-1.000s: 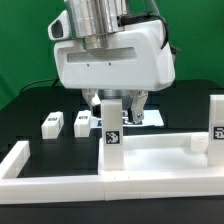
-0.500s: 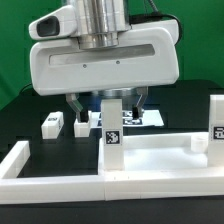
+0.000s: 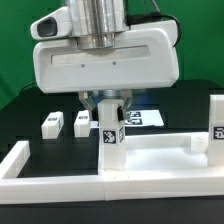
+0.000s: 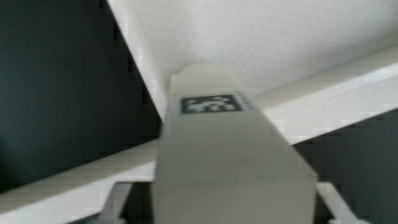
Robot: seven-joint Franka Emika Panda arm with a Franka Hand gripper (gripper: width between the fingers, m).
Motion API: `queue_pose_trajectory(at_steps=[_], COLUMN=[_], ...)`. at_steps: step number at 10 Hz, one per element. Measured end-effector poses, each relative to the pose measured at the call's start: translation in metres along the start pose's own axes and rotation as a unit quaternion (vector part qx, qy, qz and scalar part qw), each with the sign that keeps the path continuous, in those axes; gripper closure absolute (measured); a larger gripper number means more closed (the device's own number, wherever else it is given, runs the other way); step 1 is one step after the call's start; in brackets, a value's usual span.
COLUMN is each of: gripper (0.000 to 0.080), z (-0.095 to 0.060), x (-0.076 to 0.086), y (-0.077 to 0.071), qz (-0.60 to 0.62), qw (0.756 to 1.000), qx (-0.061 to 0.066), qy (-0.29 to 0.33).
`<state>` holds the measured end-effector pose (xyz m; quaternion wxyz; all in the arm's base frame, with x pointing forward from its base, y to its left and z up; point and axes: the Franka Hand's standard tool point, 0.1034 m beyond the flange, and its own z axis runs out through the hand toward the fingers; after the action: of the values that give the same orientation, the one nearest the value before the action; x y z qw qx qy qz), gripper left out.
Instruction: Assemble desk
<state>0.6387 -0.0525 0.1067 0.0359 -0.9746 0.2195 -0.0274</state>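
Observation:
An upright white desk leg (image 3: 110,140) with a black tag stands at a corner of the white desk top (image 3: 155,158), which lies flat with a raised rim. My gripper (image 3: 108,112) reaches down from above and is shut on this leg's upper part, a finger (image 3: 92,108) pressed to each side. In the wrist view the leg (image 4: 217,140) fills the space between the fingers (image 4: 128,200), with the desk top (image 4: 267,40) behind it. A second leg (image 3: 217,125) stands upright at the exterior view's right. Two loose legs (image 3: 51,122) (image 3: 82,123) lie on the black table.
A long white L-shaped fence bar (image 3: 40,178) runs along the front and up the exterior view's left. The marker board (image 3: 148,117) lies flat behind the gripper. The big white gripper housing (image 3: 105,60) hides the back of the table.
The gripper's fingers closed in from wide open onto the leg's sides. The leg has turned in place; the other parts have not moved.

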Motion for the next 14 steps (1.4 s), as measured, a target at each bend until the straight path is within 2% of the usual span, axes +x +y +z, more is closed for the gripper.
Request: queue_pose_trajectory(at_steps=[2,4,5,7,9,10,11,12,13,14], gripper=[0.0511,0.0511,0.0511,0.0511,0.0509,0.0509,0.0509,0.0509,0.0327,0.0212], z=[-0.0001,-0.0001,-0.0006,0.0014,0.0013,0.0014,0.0016,0.0021,0.0023,-0.0009], x=[0.0004,0.0006,0.0010,-0.0006,-0.0023,-0.0031,-0.0040,-0.0041,-0.0042,-0.0014], y=[0.0009,0.0030,0.0052,0.0058,0.0099,0.0083,0.0065,0.0069,0.0065,0.0026], qz=[0.068,0.227,0.323,0.469,0.572,0.580,0.604,0.580,0.577,0.481], qw=[0.998,0.974,0.946,0.883,0.820,0.814,0.797,0.814,0.817,0.877], qx=[0.000,-0.001,0.005,0.009,0.027,0.027,0.026,0.026,0.025,0.023], qy=[0.001,0.003,-0.002,-0.003,-0.004,-0.004,-0.006,-0.005,-0.005,0.001])
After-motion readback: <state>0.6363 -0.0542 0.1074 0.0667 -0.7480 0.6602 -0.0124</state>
